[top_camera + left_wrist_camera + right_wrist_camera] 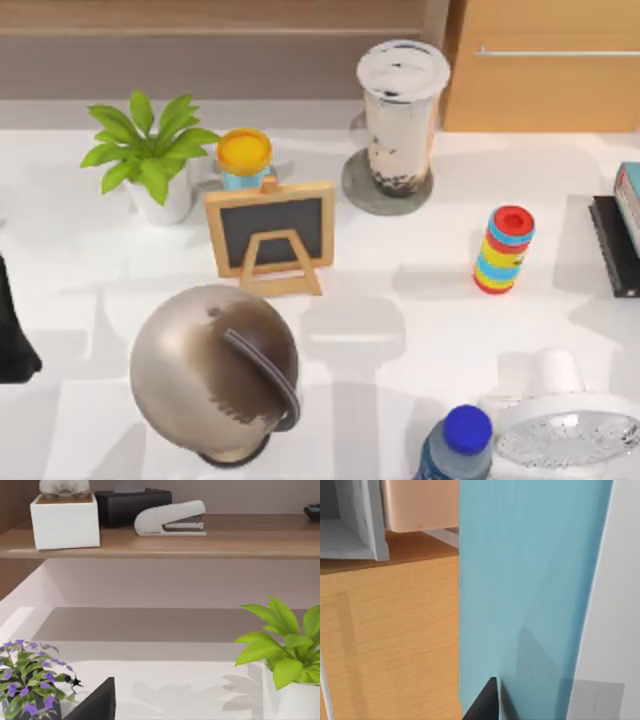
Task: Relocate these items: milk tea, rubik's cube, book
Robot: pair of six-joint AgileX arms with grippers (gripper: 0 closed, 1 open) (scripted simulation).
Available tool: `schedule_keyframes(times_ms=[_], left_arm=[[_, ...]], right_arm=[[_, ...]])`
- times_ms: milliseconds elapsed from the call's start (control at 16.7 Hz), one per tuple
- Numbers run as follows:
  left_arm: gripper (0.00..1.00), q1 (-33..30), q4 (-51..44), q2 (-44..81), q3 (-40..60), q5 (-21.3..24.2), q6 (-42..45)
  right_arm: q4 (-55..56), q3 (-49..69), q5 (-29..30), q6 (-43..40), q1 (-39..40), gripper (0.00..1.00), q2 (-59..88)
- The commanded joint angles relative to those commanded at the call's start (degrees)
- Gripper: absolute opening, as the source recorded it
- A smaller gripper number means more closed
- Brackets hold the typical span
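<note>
The milk tea (403,110), a tall clear cup with a white lid and dark pearls, stands upright on a grey coaster (362,195) at the back centre. The book (630,200), light blue with a red-and-white edge, lies at the table's right edge on a flat black book (612,245). Its blue cover (530,590) is very close in the right wrist view, with a dark part of my right gripper (485,704) against it. My left arm (12,335) is parked at the table's left edge. The rubik's cube is out of view.
A striped cylinder with a red top (503,250) stands right of centre. A small chalkboard easel (270,235), a potted plant (150,155), an orange-lidded jar (244,158) and a globe (215,370) crowd the left. A blue-capped bottle (455,445) and white fan (570,425) are at the front right.
</note>
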Motion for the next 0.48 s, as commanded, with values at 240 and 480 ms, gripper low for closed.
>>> schedule_keyframes(times_ms=[240, 480], left_arm=[[1.0, 0.0, 0.0, 0.0, 0.0, 0.0, 0.0], [1.0, 0.0, 0.0, 0.0, 0.0, 0.0, 0.0]], right_arm=[[0.4, 0.25, 0.32, -0.1, 0.43, 0.0, 2.0], [0.4, 0.25, 0.32, -0.1, 0.44, 0.08, 2.01]])
